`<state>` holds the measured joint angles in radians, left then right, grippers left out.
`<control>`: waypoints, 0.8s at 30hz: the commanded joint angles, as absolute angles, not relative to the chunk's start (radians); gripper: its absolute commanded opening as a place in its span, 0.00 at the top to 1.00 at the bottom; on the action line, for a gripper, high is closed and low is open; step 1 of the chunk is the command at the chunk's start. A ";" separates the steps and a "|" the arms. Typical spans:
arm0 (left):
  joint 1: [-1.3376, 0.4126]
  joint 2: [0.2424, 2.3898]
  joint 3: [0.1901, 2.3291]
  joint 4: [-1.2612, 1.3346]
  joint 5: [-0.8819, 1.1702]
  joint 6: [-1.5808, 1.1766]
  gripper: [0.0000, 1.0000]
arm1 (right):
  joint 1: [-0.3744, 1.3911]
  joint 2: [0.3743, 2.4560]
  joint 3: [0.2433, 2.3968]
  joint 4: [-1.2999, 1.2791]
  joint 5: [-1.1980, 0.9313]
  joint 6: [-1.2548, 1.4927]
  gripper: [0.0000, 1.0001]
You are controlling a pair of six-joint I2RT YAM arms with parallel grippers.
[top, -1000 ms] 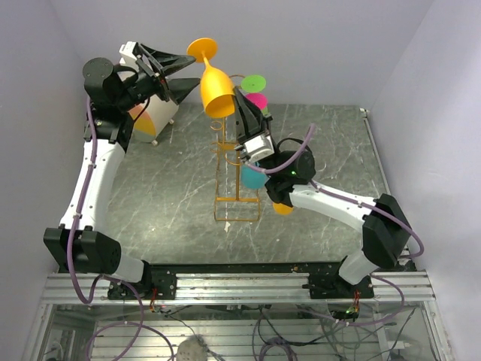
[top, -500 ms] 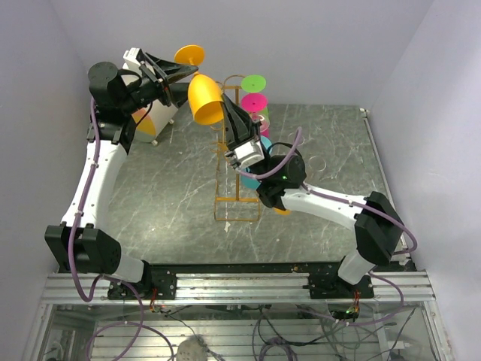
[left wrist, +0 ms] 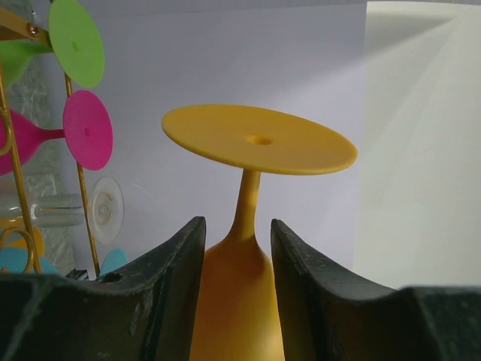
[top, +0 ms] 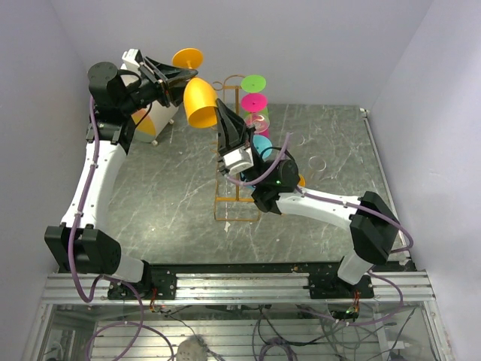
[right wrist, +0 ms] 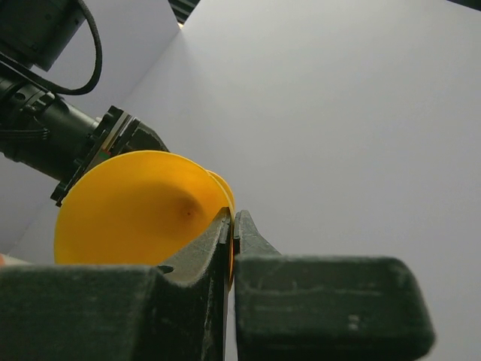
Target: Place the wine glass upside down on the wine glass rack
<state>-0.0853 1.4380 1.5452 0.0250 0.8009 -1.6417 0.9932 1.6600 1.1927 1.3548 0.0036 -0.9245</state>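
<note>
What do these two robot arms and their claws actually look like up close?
They are alike. The left arm and right arm have smooth white tube-like segments joined by chunky black joints. A purple cable runs loosely along each. Each arm ends in a white block carrying a black claw. The left claw and right claw each have two matte, tapering fingers.

Green glass (top: 254, 82), pink glass (top: 254, 102), marbled table (top: 173, 188)
</note>
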 commanded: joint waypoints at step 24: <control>-0.039 1.385 1.508 0.232 0.802 -1.649 0.87 | 1.092 1.735 1.189 1.403 0.060 -1.013 1.00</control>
<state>-0.0444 1.4162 1.5146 0.0757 0.7734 -1.5764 1.0740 1.7309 1.2163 1.3994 0.0792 -1.0569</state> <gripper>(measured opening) 0.112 0.010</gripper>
